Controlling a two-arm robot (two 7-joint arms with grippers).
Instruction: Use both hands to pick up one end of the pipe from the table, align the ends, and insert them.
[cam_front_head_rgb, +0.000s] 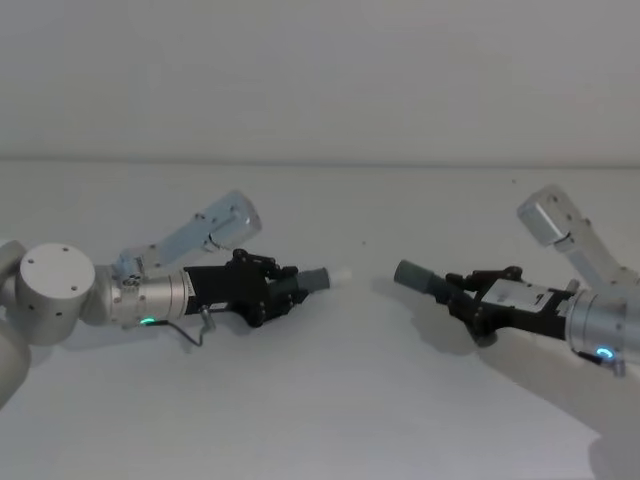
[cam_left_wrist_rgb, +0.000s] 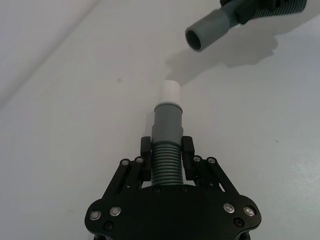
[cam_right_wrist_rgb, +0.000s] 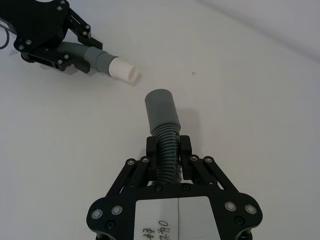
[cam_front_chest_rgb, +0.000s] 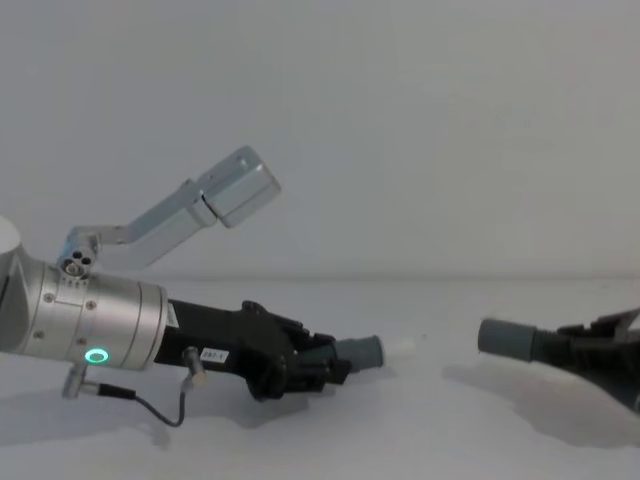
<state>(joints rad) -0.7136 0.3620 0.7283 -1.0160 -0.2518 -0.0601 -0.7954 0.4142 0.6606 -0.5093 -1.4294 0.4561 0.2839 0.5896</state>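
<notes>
left gripper (cam_front_head_rgb: 292, 287) clamps the short hose (cam_left_wrist_rgb: 166, 162), right gripper (cam_front_head_rgb: 463, 292) clamps the other hose (cam_right_wrist_rgb: 167, 145); white tip (cam_front_head_rgb: 340, 274) faces plain cuff (cam_front_head_rgb: 412, 275) to its right (apart, slightly off-axis)

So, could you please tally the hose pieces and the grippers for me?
Hose pieces: 2 (white-tipped hose, plain-cuffed hose)
Grippers: 2 (left gripper, right gripper), each shut on one hose
Total: 4

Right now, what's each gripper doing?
Left gripper: shut on the white-tipped dark grey ribbed hose.
Right gripper: shut on the plain-cuffed dark grey ribbed hose.
</notes>
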